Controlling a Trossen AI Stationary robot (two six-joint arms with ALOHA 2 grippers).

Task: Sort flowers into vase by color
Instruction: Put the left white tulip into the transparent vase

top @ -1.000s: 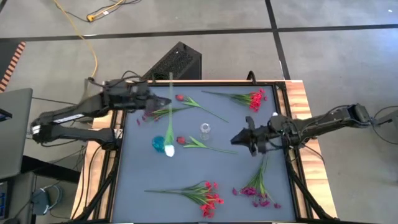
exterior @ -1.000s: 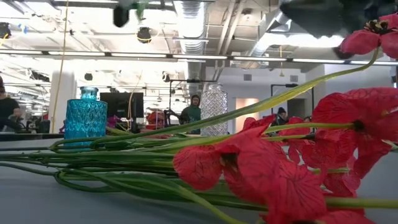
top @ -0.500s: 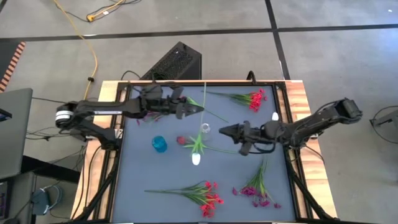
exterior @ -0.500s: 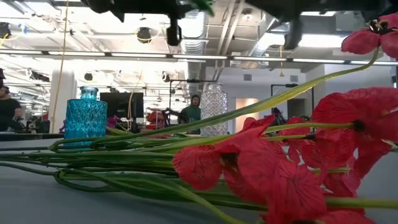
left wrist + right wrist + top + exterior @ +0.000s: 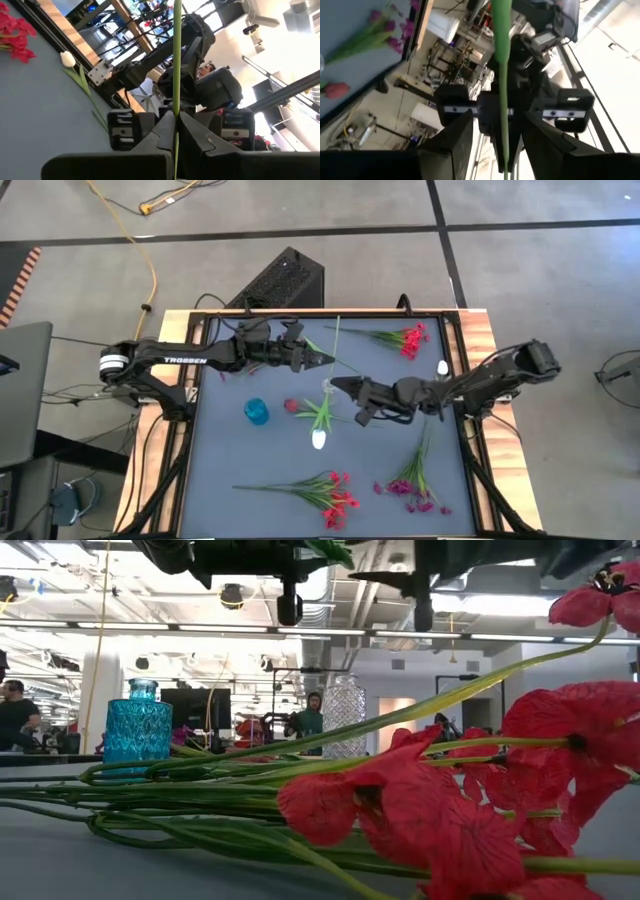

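1. Gripping a white-bud flower (image 5: 320, 438) by its stem, our left gripper (image 5: 322, 358) pinches it above the clear vase (image 5: 329, 387).
2. Our right gripper (image 5: 338, 384) hovers beside, fingers spread around the stem.

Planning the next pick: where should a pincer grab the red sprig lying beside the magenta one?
Grip the red sprig on its bare green stem, mid-length, from straight above, jaws across it. It lies flat, and the blossoms form a bulky cluster at one end.

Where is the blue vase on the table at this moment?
In the high view, the blue vase stands left of centre on the table, left of a tulip and the clear vase.
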